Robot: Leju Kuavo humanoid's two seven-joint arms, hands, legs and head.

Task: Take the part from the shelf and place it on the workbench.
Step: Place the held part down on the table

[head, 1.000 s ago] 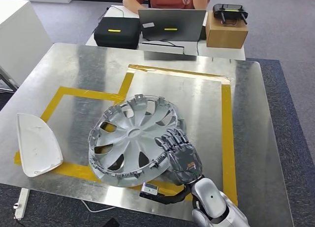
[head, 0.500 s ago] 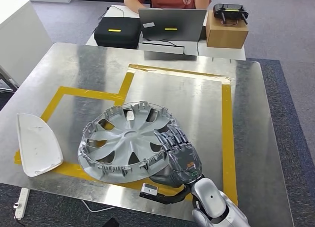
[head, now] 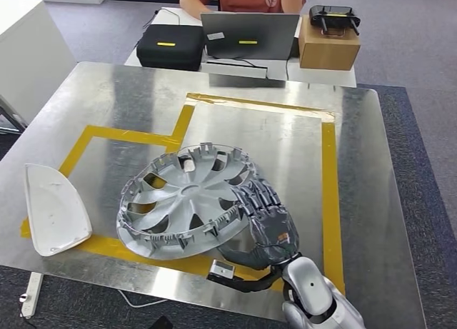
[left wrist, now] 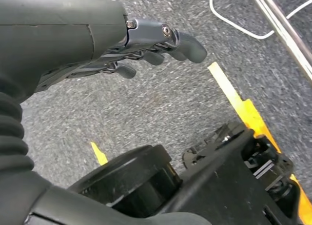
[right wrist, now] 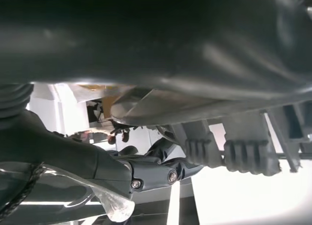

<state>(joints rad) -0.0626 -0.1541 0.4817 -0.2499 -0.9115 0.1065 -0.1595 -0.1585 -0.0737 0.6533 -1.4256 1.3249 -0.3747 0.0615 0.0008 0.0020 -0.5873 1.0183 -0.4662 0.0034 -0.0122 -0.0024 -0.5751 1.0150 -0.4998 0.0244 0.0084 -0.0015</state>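
A white curved panel (head: 53,209) is seen at the left edge of the metal table (head: 366,200). Near it, toward the middle, the grey hubcap (head: 186,200) lies across the yellow tape (head: 330,200), inner face up, tilted with its right rim raised; being round, no long axis is shown. That rim is gripped by the right hand (head: 266,218). Behind the table, a laptop (head: 249,36) and cardboard box (head: 328,47) stand. The left hand (left wrist: 147,44) hangs over carpet, fingers loosely extended, holding nothing.

silver hubcap (head: 186,200), yellow tape (head: 330,193), white panel (head: 53,209)

office-lab | grey carpet (head: 425,51) — taped steel workbench (head: 355,172) | laptop (head: 249,35) desk behind
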